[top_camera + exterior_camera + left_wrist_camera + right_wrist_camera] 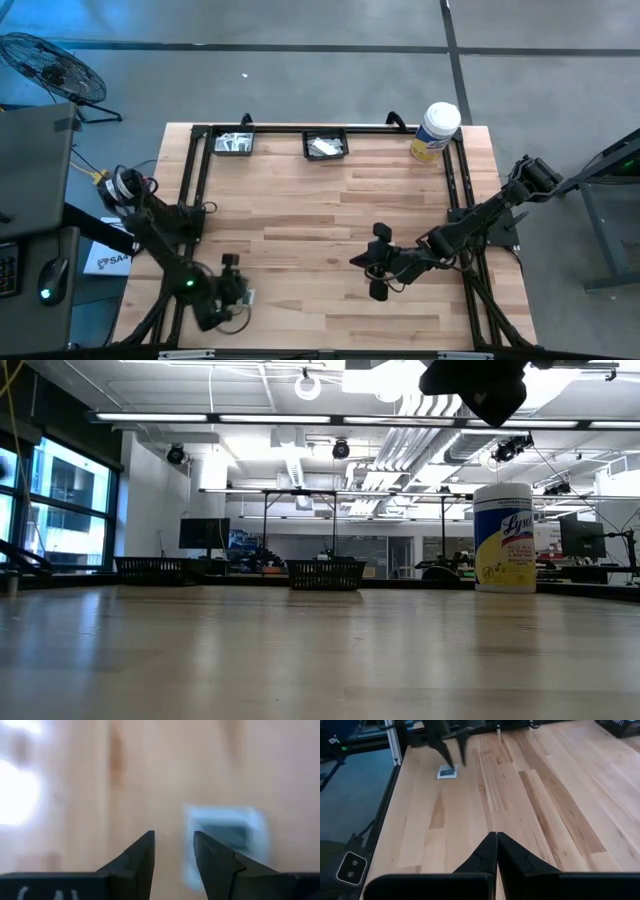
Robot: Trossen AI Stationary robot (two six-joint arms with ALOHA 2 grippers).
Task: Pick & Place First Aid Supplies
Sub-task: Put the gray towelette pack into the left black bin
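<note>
One first aid packet, a small white square with a dark centre [447, 771], lies flat on the wood near the table's near-left corner and shows as a pale speck [247, 297] in the high view. My left gripper [172, 840] hovers just over it, open and pointing down, with the packet [225, 840] beside one finger rather than between the two. The right wrist view shows the same gripper [456, 760] above the packet. My right gripper [496, 839] is shut and held above the table's middle [360, 262], away from the packet. More white packets lie in two black baskets [235, 143] [325, 145].
The two baskets stand along the far edge [155, 568] [325, 573]. A large white tub with a yellow label [435, 130] [503, 538] stands at the far-right corner. A black frame rail [190, 180] borders the table. Bare wood lies between the arms.
</note>
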